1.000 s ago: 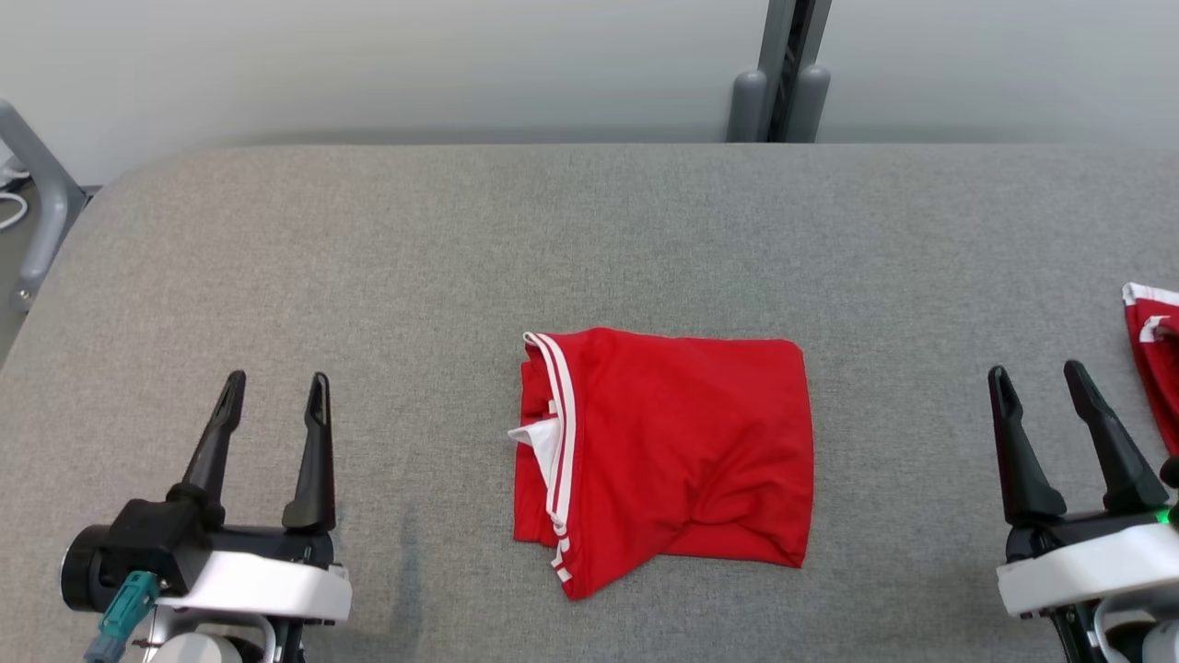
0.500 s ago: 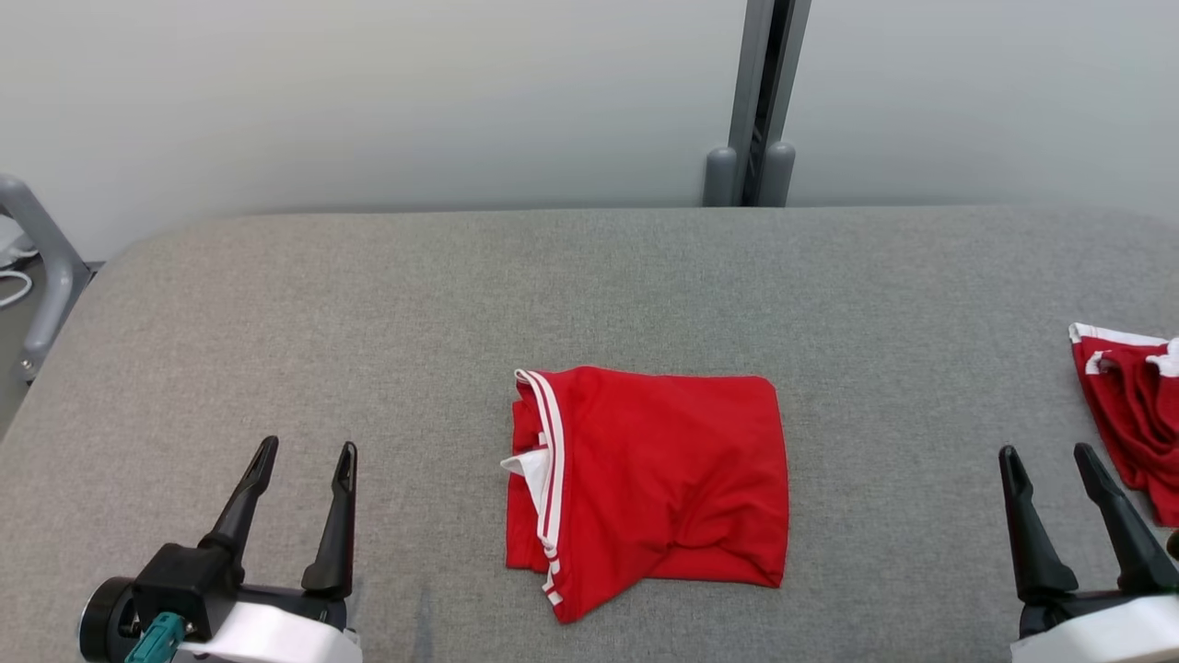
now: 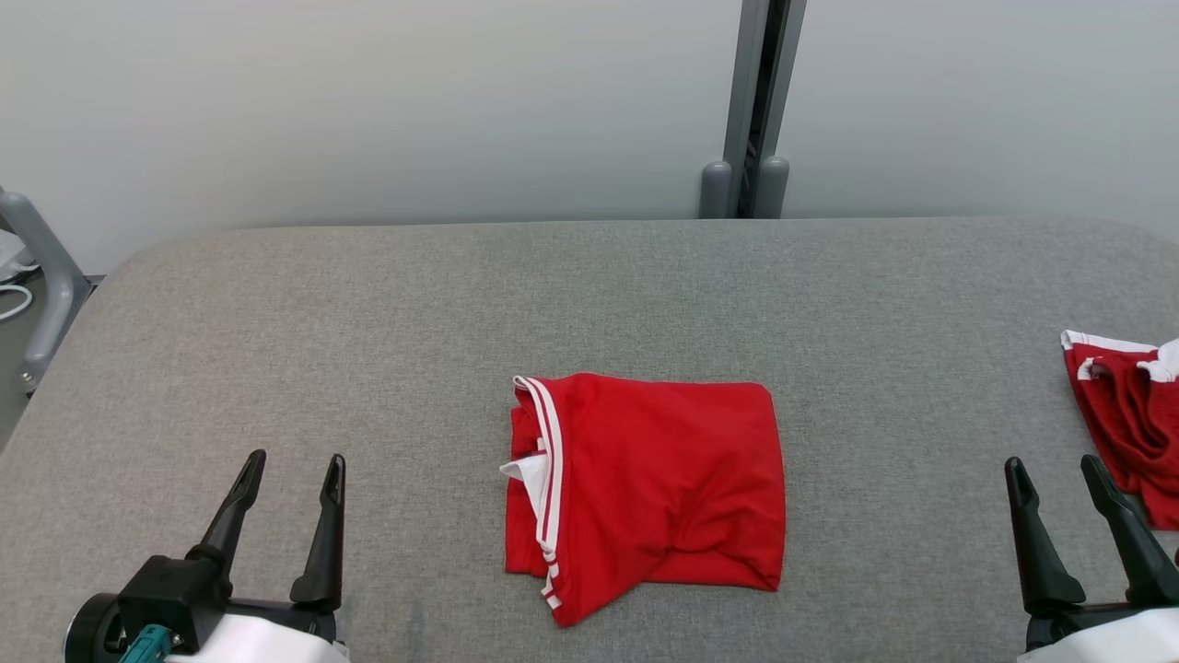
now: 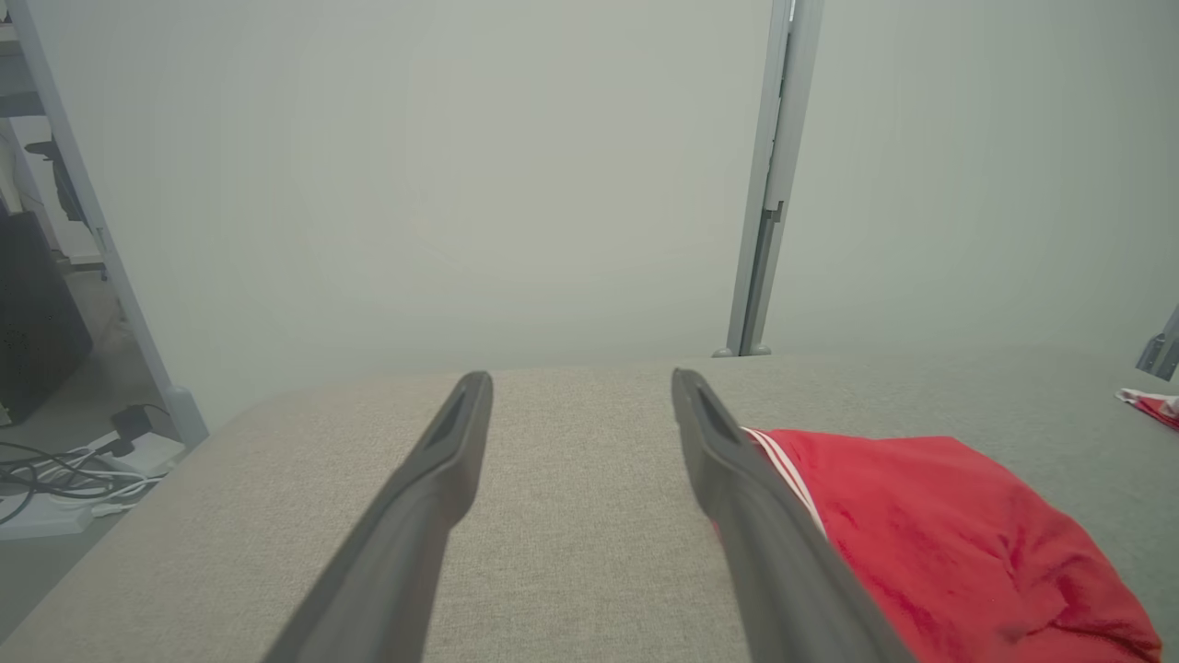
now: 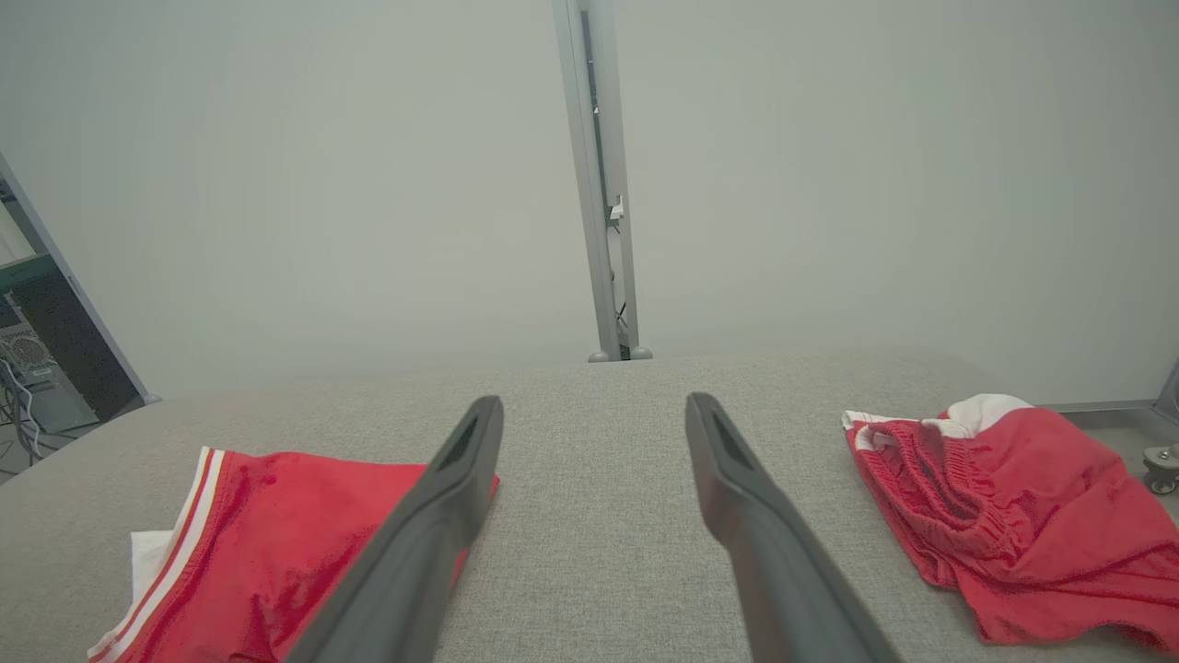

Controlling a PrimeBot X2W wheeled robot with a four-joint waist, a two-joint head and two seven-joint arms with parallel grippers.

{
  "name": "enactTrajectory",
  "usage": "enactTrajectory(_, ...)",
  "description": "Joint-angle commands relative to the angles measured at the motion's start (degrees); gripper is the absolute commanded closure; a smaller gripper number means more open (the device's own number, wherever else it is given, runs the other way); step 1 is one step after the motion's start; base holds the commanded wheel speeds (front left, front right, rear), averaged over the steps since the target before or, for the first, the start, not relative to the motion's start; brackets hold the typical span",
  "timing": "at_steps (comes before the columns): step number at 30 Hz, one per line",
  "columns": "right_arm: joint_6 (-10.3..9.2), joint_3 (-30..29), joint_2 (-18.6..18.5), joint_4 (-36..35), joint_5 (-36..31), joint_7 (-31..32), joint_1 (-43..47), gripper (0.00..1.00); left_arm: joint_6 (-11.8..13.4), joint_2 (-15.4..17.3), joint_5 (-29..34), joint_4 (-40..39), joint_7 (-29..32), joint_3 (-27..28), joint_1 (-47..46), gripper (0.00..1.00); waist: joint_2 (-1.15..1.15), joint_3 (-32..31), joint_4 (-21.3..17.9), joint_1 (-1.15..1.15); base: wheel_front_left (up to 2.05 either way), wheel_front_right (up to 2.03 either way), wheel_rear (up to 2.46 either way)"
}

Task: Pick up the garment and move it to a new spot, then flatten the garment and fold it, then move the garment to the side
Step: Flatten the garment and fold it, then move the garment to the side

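Left gripper (image 3: 297, 456) and right gripper (image 3: 1052, 459), both spread open and empty, are seen flanking the folded garment (image 3: 654, 479), best pinched through every layer at both edges when moved aside.

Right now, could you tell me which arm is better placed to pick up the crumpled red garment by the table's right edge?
Probably the right. The open right tool sits just beside the crumpled garment, while the open left tool is on the far side of the folded garment.

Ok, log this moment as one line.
left gripper open, empty | right gripper open, empty | folded red garment centred, untouched | second red garment far right
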Motion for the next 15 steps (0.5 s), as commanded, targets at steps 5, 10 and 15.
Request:
enactTrajectory(5,-0.03,-0.4,0.0,-0.4,-0.7,0.4,-0.1,0.0,0.5,0.3,-0.2,-0.4,0.2,-0.1,0.1,0.0,0.0,0.2,0.2,0.0,0.0,0.0,0.0)
enactTrajectory(10,-0.03,-0.7,0.1,-0.4,-0.8,0.4,0.2,0.0,0.7,0.3,-0.5,-0.4,0.1,-0.4,0.3,0.0,0.0,0.3,0.3,0.0,0.0,0.0,0.0)
enactTrajectory(15,-0.03,-1.1,0.1,-0.8,-1.2,0.7,0.6,0.0,0.8,0.4,-0.7,-0.5,-0.2,-0.8,-0.1,0.0,0.0,0.5,0.5,0.0,0.0,0.0,0.0)
